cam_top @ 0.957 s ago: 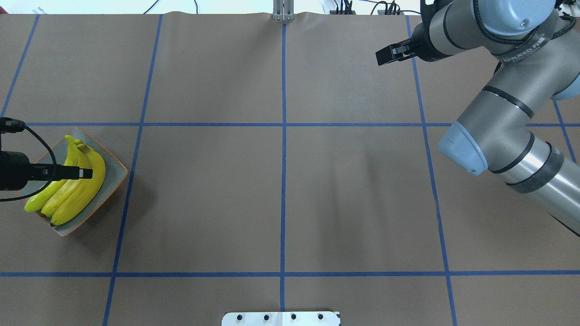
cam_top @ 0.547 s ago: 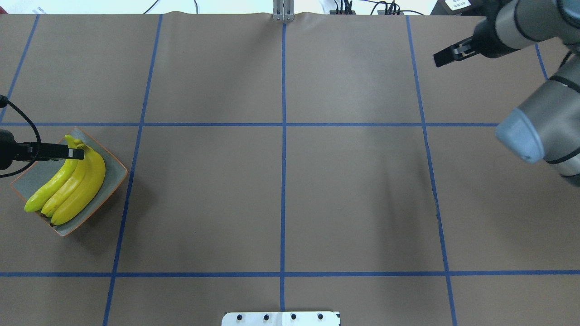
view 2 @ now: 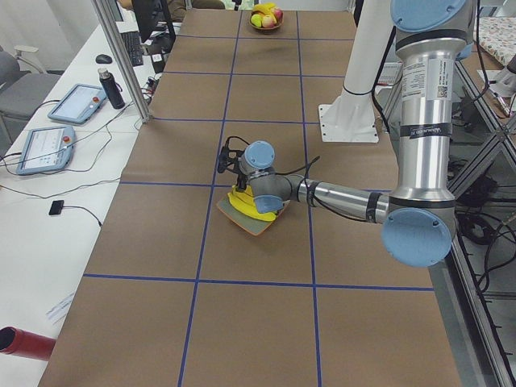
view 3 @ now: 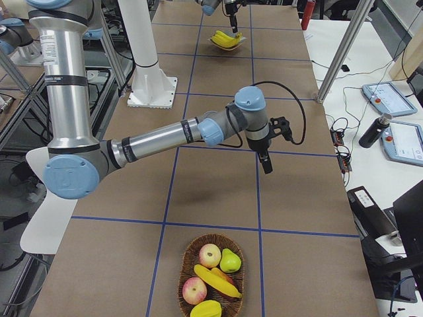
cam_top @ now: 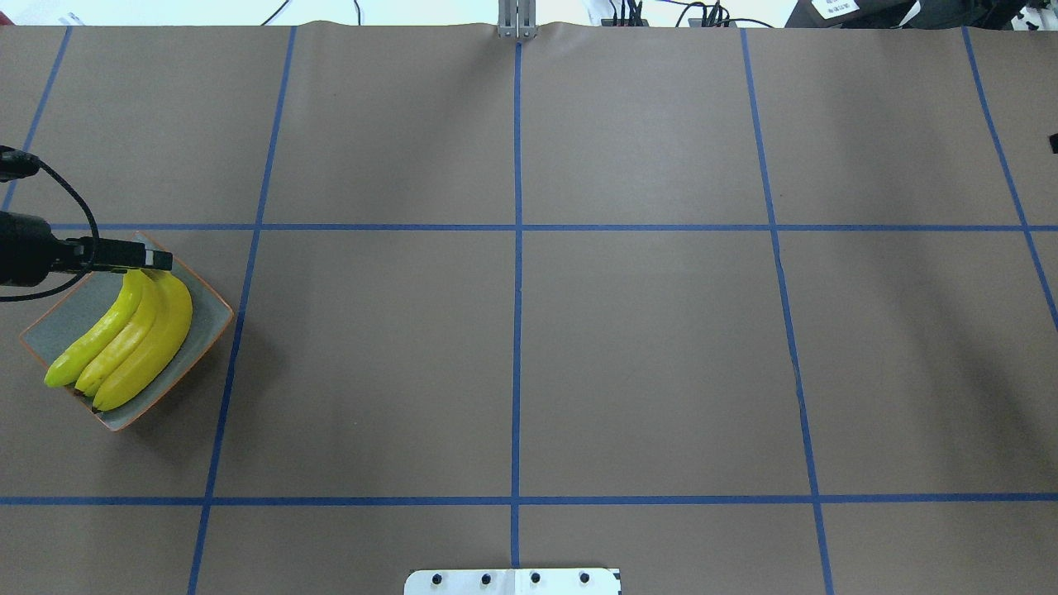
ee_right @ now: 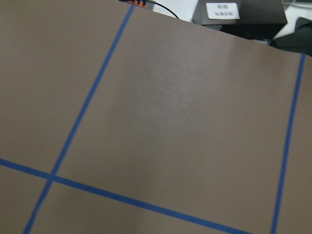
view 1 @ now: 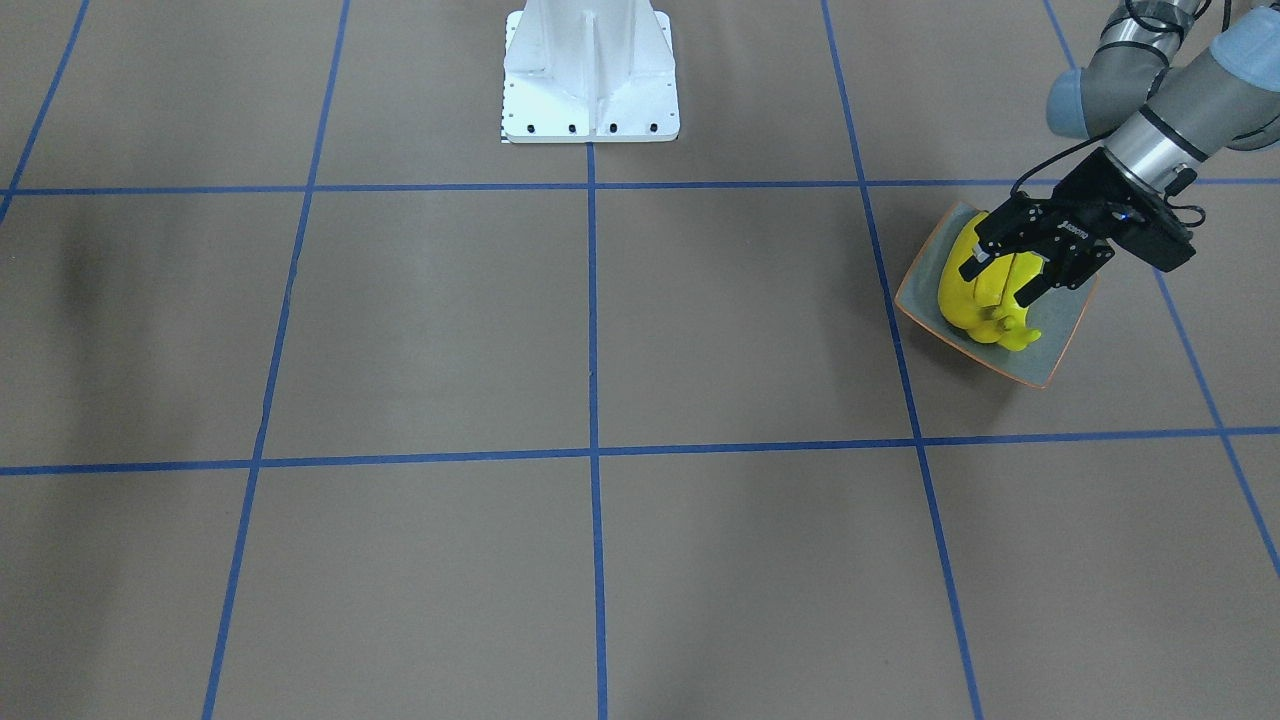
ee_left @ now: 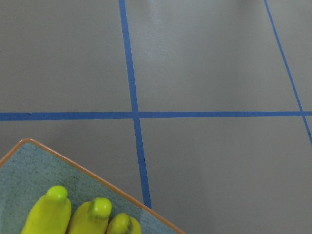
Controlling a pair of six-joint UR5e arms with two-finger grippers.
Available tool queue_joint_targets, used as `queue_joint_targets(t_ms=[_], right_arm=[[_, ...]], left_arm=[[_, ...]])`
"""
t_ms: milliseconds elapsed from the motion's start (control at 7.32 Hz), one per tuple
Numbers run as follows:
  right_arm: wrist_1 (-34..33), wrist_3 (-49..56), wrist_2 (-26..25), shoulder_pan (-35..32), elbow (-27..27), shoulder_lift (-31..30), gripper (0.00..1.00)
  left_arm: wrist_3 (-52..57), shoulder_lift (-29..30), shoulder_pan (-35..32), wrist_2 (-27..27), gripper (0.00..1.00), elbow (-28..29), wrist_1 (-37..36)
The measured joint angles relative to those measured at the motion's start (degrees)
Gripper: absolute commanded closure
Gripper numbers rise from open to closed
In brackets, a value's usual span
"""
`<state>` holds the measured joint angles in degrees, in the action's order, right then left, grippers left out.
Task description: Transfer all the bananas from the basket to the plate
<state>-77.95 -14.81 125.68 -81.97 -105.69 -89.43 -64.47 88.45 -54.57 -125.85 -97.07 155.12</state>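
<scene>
Three yellow bananas [cam_top: 124, 339] lie side by side on the square grey-blue plate [cam_top: 58, 326] at the table's left. They also show in the front view [view 1: 975, 300] and the left wrist view [ee_left: 53, 214]. My left gripper [view 1: 1008, 272] hangs open and empty just above the bananas' stem end; in the overhead view it [cam_top: 157, 260] is over the plate's far edge. One more banana [view 3: 218, 282] lies in the wicker basket [view 3: 188, 247]. My right gripper [view 3: 266, 165] hangs over bare table short of the basket; I cannot tell whether it is open or shut.
The basket also holds two apples, a pear and another yellow fruit. The robot's white base [view 1: 590, 75] stands at the table's near middle. Blue tape lines cross the brown table.
My left gripper has moved from over the middle of the bananas toward the plate's far edge. The right arm has swung right, almost out of the overhead view.
</scene>
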Motion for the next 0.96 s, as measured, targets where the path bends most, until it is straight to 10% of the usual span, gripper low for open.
queue_joint_targets(t_ms=[547, 957], right_arm=[[2.51, 2.09, 1.76, -15.53, 11.48, -8.10, 0.00], [20.74, -2.00, 4.42, -18.35, 28.63, -8.84, 0.01]], left_arm=[[-0.03, 1.18, -0.03, 0.06, 0.01, 0.52, 0.17], [-0.04, 1.67, -0.02, 0.08, 0.01, 0.32, 0.27]])
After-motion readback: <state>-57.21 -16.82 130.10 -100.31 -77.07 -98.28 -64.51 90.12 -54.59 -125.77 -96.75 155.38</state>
